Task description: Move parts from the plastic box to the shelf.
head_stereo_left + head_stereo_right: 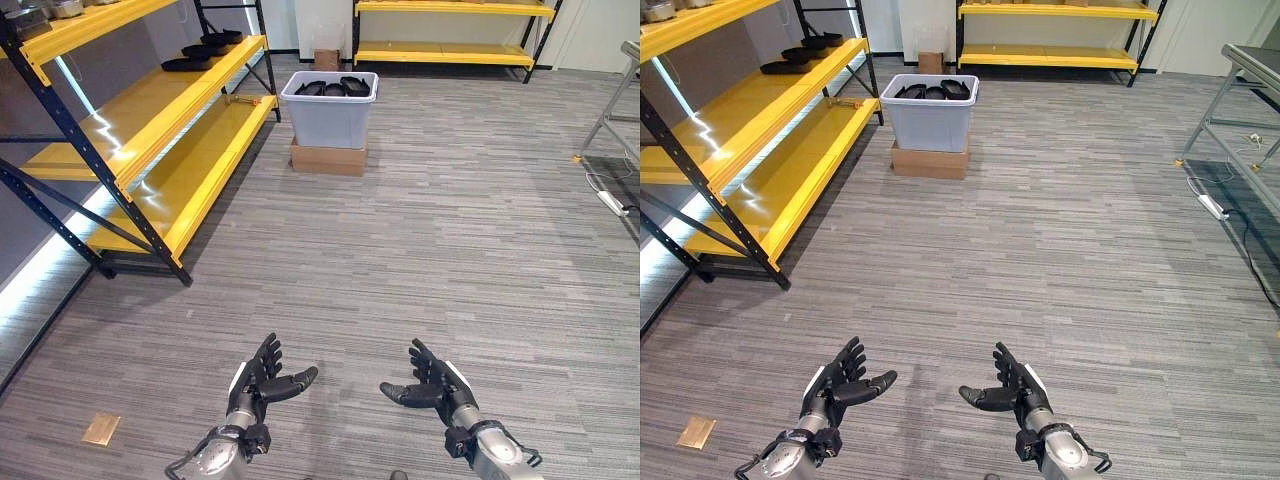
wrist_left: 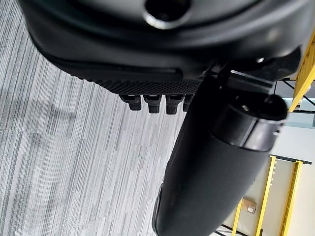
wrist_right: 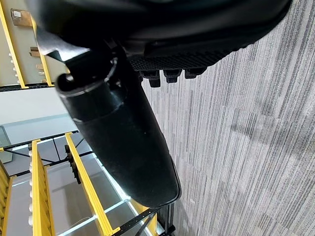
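A pale grey plastic box [image 1: 330, 112] stands far ahead on a flat cardboard carton [image 1: 328, 158], with several black parts [image 1: 333, 87] in it. To the left runs the yellow shelf [image 1: 150, 110] with blue-black posts; a few black parts [image 1: 200, 52] lie on its middle board. My left hand [image 1: 262, 380] and right hand [image 1: 432, 381] hover high over the carpet near me, both open with straight fingers and holding nothing. In the wrist views the left hand [image 2: 211, 167] and right hand [image 3: 123, 128] show thumbs out over bare carpet.
A second yellow shelf [image 1: 450, 30] lines the back wall, with a small carton [image 1: 326, 58] on the floor beside it. A grey metal table frame [image 1: 1240, 110] stands at the right. A small brown plate [image 1: 101, 428] lies on the carpet by my left.
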Controlling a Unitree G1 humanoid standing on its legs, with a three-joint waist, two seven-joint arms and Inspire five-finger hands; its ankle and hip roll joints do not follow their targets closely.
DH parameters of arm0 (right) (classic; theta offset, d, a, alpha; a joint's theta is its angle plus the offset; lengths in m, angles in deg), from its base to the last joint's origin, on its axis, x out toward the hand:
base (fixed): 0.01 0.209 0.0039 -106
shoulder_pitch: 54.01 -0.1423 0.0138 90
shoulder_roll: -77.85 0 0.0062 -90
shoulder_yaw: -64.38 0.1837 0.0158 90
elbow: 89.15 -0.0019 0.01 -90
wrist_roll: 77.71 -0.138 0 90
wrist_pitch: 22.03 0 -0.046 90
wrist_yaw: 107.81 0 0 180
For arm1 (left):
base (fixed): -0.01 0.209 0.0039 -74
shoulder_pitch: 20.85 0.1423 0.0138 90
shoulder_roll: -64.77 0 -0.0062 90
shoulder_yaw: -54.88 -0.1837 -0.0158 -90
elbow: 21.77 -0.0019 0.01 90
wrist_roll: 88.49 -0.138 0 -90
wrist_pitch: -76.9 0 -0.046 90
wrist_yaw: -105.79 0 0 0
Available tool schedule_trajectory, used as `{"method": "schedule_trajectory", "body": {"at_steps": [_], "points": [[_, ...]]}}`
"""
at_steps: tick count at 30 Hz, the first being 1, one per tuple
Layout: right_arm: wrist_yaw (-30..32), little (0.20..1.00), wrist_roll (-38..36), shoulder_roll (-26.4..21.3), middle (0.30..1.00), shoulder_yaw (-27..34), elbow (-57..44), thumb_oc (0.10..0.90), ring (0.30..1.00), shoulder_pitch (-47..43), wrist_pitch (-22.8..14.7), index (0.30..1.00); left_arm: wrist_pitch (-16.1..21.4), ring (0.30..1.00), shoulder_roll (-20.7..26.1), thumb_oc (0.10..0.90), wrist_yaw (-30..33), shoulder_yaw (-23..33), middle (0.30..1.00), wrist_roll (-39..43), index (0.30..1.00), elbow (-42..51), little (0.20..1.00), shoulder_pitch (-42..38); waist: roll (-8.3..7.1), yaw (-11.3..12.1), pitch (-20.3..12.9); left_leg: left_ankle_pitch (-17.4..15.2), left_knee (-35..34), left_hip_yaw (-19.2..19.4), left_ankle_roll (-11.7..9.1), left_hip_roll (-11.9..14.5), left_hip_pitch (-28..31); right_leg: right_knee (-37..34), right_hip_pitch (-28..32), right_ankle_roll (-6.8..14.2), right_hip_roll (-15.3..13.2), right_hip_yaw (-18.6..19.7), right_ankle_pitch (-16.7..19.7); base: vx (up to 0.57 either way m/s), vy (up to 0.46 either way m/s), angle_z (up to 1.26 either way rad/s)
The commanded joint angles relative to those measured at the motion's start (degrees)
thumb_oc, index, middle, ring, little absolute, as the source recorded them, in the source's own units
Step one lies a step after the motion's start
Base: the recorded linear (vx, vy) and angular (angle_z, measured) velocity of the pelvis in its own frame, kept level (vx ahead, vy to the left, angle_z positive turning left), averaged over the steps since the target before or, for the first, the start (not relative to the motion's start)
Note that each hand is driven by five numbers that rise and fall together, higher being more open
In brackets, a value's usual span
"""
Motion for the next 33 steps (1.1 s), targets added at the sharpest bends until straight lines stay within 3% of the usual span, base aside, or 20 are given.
{"method": "schedule_trajectory", "body": {"at_steps": [1,19,24,30,33], "points": [[-1.0,1.000,-0.6,0.1,1.000,0.7,-2.7,0.900,1.000,-3.7,-4.1,1.000,4.1,1.000,1.3,0.900,-1.1,1.9,1.000,0.9,1.000,1.7,1.000,-5.0,-1.80,0.6,-2.2,-2.0,0.4,-2.2,-3.4,3.5,0.1,1.0,3.7,3.5,-4.2,-0.7,-6.7,0.00,0.000,0.00],[-1.0,1.000,-1.1,0.3,1.000,0.6,-2.6,0.900,1.000,-3.7,-4.2,1.000,4.1,1.000,1.4,0.900,-1.3,1.7,1.000,1.1,1.000,1.8,1.000,-5.4,-2.36,0.9,-2.0,-2.0,0.5,-2.4,-3.3,3.6,-0.1,0.7,3.5,3.6,-4.0,-0.8,-6.5,0.00,0.001,0.01],[-1.1,1.000,-1.7,0.2,1.000,0.0,-1.9,0.900,1.000,-5.9,-4.4,1.000,4.5,1.000,2.2,0.900,-1.5,1.8,1.000,2.3,1.000,2.2,1.000,-6.1,-3.04,1.6,-0.7,-3.8,5.3,-3.3,-2.6,2.7,-3.6,1.1,2.3,4.2,-5.2,-0.6,-5.8,-0.03,0.047,-0.01],[-1.0,1.000,-1.8,0.3,1.000,0.8,-2.1,0.900,1.000,-6.0,-4.2,1.000,4.4,1.000,3.0,0.900,-1.6,0.9,1.000,2.1,1.000,3.5,1.000,-6.6,-2.61,1.8,0.1,-5.7,7.4,-4.1,0.0,-0.2,-5.7,8.7,-1.2,5.6,-8.4,-0.2,-5.9,0.00,0.163,0.03],[-1.2,1.000,-1.8,1.4,1.000,0.8,-2.6,0.900,1.000,-5.0,-3.9,1.000,4.3,1.000,3.3,0.900,-1.3,0.7,1.000,1.2,1.000,4.0,1.000,-7.1,-1.82,0.9,1.7,-6.9,8.2,-4.8,2.7,-3.2,-5.5,22.5,-8.2,5.8,-11.1,2.4,-1.9,-0.01,0.303,0.07]]}}
